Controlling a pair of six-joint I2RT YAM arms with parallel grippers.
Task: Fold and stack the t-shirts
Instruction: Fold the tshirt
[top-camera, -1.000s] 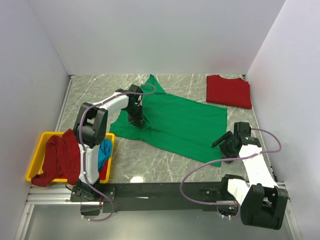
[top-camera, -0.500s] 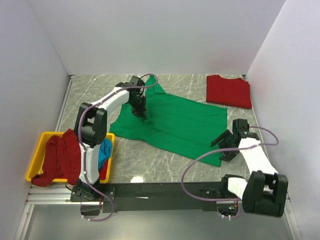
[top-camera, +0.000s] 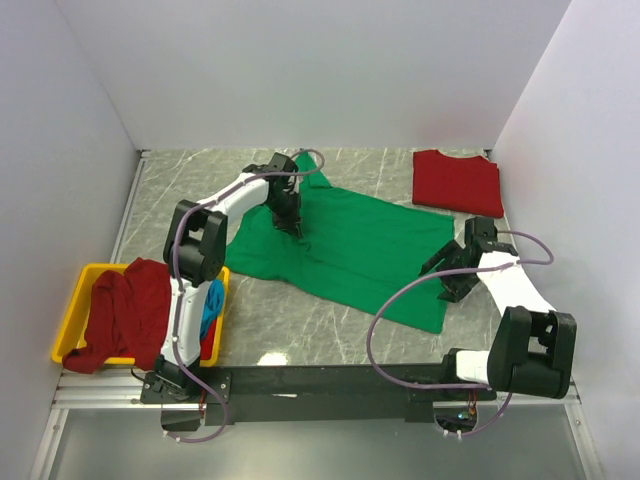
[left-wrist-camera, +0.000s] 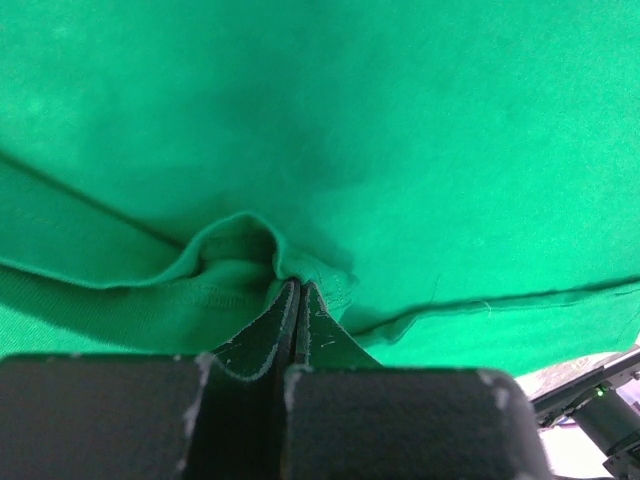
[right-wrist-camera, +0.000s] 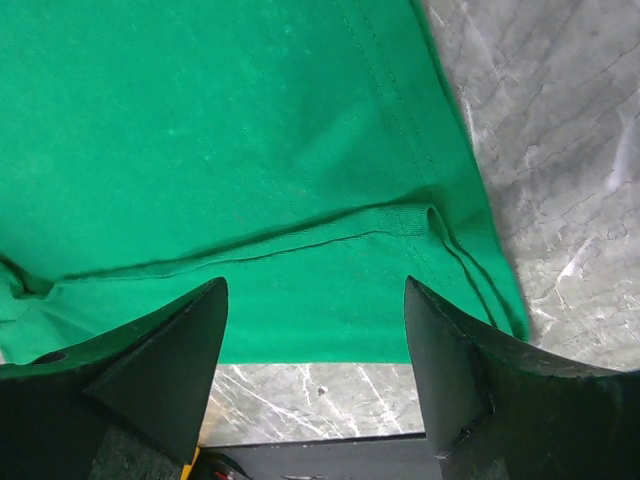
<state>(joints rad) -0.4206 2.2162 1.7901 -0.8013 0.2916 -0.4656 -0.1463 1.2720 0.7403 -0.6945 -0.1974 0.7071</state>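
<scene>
Green t-shirt (top-camera: 350, 245): it lies spread out and rumpled across the middle of the marble table (top-camera: 190, 175), with one sleeve pointing toward the far wall.
Left gripper (left-wrist-camera: 300, 288): its two fingers are pressed together with a small ridge of green cloth pinched at their tips. In the top view it sits on the shirt's far left part, beside the collar end.
Cloth at the left gripper: the fabric bunches up into a raised fold right where the fingertips meet. The rest of the shirt runs flat away from them.
Right gripper (right-wrist-camera: 315, 285): its fingers are spread wide and hold nothing. It hangs over the shirt's near right corner.
Cloth at the right gripper: the stitched hem band lies between the spread fingers, and the corner's side edge passes close to the right-hand finger. Bare marble shows beyond the edge. Whether the fingertips touch the cloth cannot be told.
Red t-shirt (top-camera: 458, 182): it lies folded flat at the far right of the table, well apart from both grippers.
Yellow bin (top-camera: 75, 290): it stands at the near left and holds a dark red t-shirt (top-camera: 125, 310) draped over its rim and a blue t-shirt (top-camera: 211, 302).
</scene>
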